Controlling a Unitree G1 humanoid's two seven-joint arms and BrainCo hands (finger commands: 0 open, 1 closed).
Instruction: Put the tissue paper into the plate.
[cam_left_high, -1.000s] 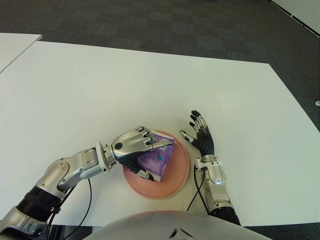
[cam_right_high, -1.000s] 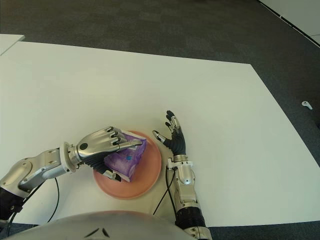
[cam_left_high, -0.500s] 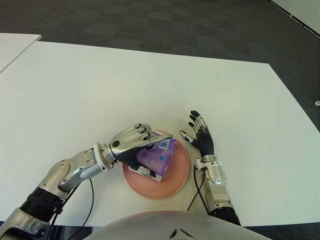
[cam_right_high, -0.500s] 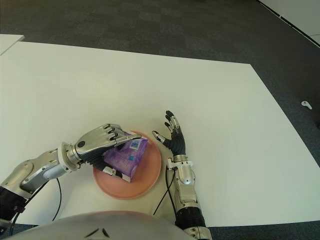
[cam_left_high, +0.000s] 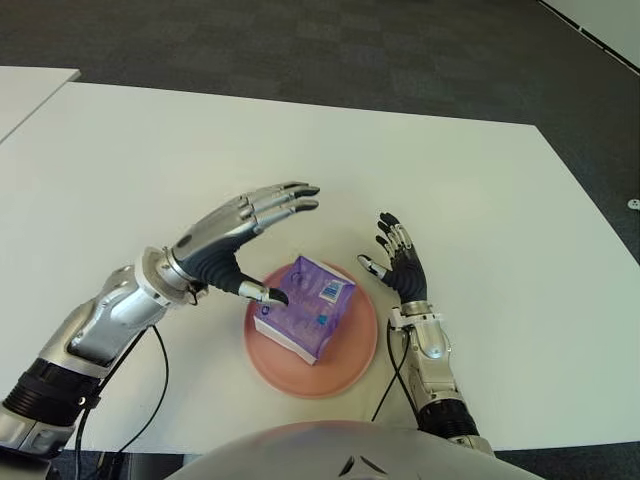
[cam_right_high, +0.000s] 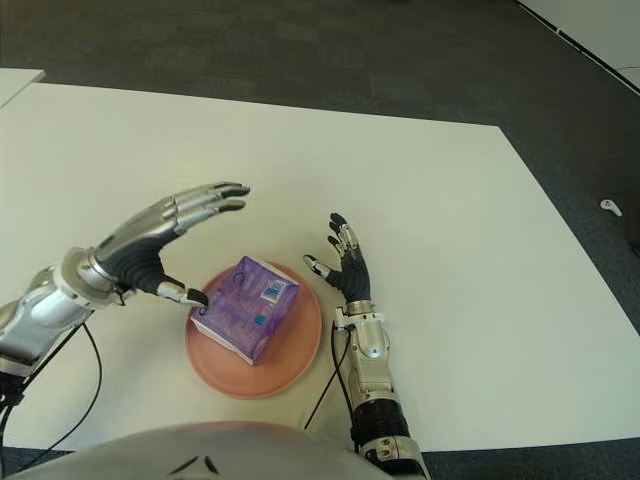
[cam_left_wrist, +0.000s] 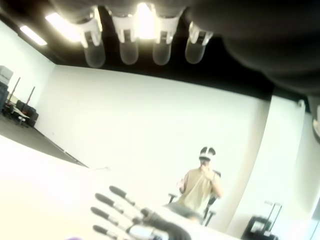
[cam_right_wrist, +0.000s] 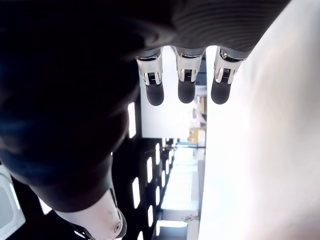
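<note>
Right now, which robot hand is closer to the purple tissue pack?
Right. The left hand is open well above the tissue pack, its thumb tip clear of the pack's edge. The right hand is open past the plate rim.

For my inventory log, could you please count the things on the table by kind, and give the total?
Tissue pack, purple, lying in the plate: 1
Plate, pink: 1
Total: 2
</note>
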